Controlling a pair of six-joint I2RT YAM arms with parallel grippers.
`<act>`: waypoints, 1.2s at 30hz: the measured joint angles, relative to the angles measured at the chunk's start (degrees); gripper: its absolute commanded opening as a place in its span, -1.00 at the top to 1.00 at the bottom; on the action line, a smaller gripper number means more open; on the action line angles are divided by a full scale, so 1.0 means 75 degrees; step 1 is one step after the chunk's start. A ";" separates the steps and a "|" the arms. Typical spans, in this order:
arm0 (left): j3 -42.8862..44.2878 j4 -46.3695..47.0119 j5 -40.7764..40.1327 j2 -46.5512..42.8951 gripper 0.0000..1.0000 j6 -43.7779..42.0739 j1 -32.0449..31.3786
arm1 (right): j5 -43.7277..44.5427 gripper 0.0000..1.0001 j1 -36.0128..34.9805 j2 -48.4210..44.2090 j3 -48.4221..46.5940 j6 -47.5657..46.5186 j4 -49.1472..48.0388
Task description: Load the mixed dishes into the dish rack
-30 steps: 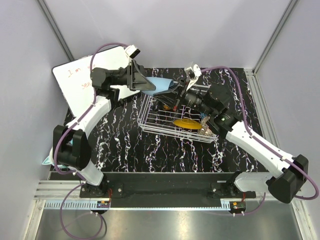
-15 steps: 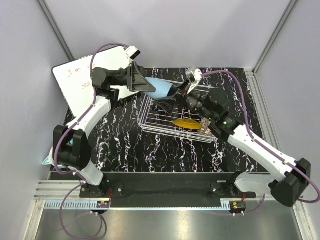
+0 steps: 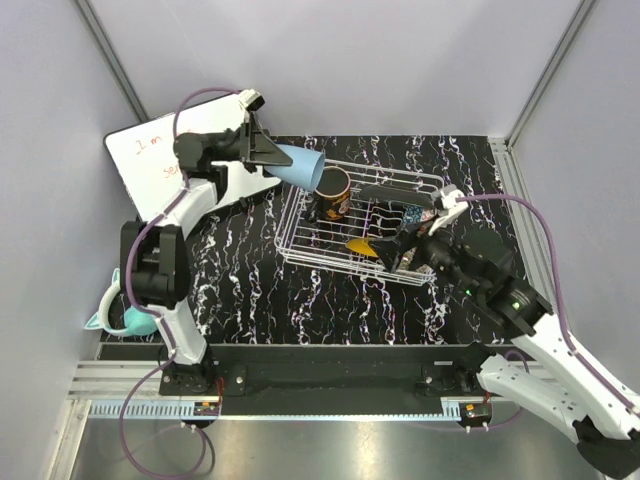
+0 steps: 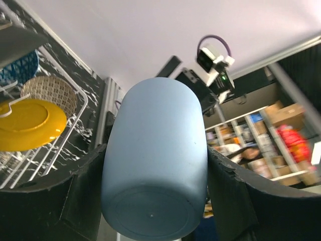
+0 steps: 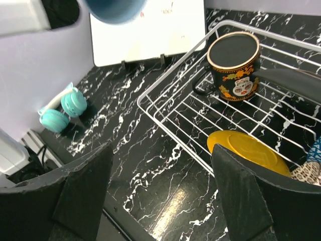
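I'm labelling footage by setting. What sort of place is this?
Probably a robotics lab test cell, not a kitchen: pale panel walls box in the black marbled table, and stocked storage shelves show beyond.

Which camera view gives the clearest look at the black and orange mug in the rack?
The right wrist view: the mug stands upright in the dish rack, close, rim and painted side visible. The top external view shows the mug smaller, from above, near the rack's far left corner. The left wrist view does not show it.
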State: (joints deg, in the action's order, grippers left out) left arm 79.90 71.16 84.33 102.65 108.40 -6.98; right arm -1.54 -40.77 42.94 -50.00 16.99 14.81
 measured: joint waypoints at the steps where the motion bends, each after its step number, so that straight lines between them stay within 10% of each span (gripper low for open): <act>1: 0.0032 0.0020 0.0009 0.0207 1.00 0.0160 -0.0038 | 0.0090 -0.72 0.0003 -0.0172 0.0000 0.0047 0.0079; 6: 0.0697 0.0015 0.0160 0.0935 1.00 0.0586 -0.0428 | 0.0289 -0.67 0.0003 -0.0487 -0.0082 0.0198 0.0350; 17: 0.7315 0.0300 0.0216 0.2967 1.00 0.0726 -0.1026 | 0.0114 -0.56 0.0003 0.0064 -0.0866 0.0399 0.0670; 28: 0.8635 0.0490 0.0181 0.5356 1.00 -0.0510 0.0565 | 0.0050 -0.53 0.0003 0.0219 -0.1148 0.0609 0.0863; 36: 0.8370 0.0187 0.0321 0.5217 1.00 -0.1291 -0.1279 | -0.0195 -0.53 0.0003 0.0848 -0.1343 0.0653 0.0950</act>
State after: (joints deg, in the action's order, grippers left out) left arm 142.67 72.55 86.74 141.78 98.72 -16.58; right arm -3.01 -40.75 49.30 -60.07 21.89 21.93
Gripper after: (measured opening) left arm 0.725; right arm 0.763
